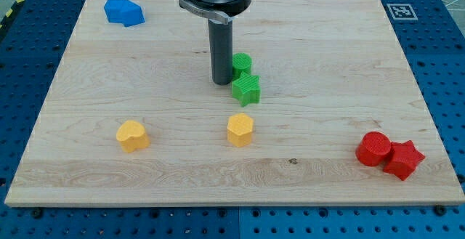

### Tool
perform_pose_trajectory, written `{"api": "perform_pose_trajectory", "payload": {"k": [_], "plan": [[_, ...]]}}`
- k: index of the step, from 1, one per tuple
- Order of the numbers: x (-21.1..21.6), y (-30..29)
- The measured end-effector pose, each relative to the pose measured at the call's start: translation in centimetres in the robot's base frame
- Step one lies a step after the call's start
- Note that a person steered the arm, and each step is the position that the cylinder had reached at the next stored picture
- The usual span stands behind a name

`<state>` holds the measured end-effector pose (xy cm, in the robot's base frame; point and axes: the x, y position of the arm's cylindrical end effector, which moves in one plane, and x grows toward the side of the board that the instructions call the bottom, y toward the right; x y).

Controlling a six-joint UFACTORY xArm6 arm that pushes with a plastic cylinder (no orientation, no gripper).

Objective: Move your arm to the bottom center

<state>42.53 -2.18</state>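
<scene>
Wooden board [327, 65], two green blocks [245, 88] beside my tip [221, 83] (bare tool, grasping nothing), two yellow, two red, two blue.

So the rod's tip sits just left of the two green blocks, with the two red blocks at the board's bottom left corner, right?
Not quite. The camera view shows my tip just left of the green cylinder block and green star block, but the red cylinder block and red star block lie at the bottom right corner.
</scene>
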Motion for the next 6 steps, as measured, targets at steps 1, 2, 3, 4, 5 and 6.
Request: {"api": "perform_pose_trajectory", "payload": {"k": [1,2,3,4,5,6], "plan": [[-4.0,-0.1],[-7.0,-0.1],[-8.4,-0.1],[-8.3,4.8],[-7.6,11.6],[-7.6,13.8]]}}
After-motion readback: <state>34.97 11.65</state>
